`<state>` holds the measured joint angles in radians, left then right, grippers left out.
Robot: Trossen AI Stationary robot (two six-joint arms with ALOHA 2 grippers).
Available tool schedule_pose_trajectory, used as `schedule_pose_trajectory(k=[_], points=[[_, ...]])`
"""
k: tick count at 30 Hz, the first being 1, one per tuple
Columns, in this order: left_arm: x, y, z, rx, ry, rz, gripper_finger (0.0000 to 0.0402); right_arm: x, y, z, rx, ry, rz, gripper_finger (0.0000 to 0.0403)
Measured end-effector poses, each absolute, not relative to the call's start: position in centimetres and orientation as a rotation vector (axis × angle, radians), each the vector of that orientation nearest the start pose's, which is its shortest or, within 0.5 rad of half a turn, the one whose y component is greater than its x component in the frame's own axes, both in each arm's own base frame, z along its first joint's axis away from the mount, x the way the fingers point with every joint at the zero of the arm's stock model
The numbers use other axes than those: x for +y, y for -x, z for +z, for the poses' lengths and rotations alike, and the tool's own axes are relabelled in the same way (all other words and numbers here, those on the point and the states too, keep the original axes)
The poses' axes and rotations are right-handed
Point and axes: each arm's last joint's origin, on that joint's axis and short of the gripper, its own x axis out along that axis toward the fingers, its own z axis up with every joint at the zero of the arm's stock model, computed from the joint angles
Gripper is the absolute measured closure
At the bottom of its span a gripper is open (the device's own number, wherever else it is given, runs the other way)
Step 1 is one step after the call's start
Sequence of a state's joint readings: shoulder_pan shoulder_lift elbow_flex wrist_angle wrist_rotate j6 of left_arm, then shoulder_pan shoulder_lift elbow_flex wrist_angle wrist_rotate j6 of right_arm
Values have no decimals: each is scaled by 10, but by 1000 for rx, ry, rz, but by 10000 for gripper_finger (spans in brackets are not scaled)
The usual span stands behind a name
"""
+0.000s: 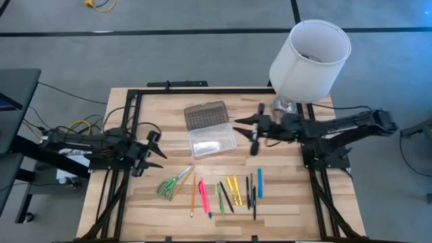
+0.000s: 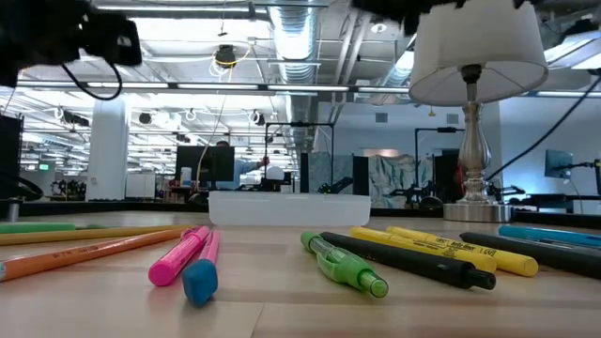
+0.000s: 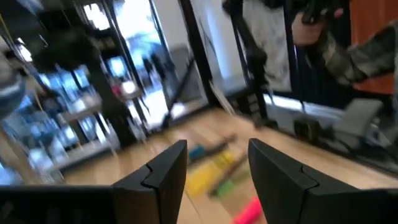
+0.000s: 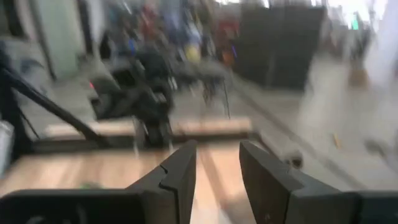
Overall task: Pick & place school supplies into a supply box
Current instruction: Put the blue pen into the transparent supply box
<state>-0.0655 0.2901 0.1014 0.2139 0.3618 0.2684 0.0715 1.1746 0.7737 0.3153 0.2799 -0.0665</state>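
A: High view first, working left to right from the supply box (image 1: 211,140): the left gripper (image 1: 154,150) hangs left of it, fingers spread with nothing between them. The green-handled scissors (image 1: 173,183) lie just in front of that gripper, nearer the table's front edge than the box.

B: And the pens?

A: The pens and pencils (image 1: 226,192) lie in a row in front of the box (none inside it that I can see). The right gripper (image 1: 248,126) hovers just right of the box, fingers apart and empty.

B: So which step?

A: I'd judge nothing is picked yet. The next move calls for lowering one gripper over a thin item and closing squarely across it.
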Motion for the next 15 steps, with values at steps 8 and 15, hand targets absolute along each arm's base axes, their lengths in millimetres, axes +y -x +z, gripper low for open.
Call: schedule_pose_trajectory(k=[8,15], points=[[-21,-123,180,19,-246,-448,235,17,-296,250,445,-215,-305,285],[-22,-123,178,42,-237,-464,235,39,-300,218,619,-411,-362,285]])
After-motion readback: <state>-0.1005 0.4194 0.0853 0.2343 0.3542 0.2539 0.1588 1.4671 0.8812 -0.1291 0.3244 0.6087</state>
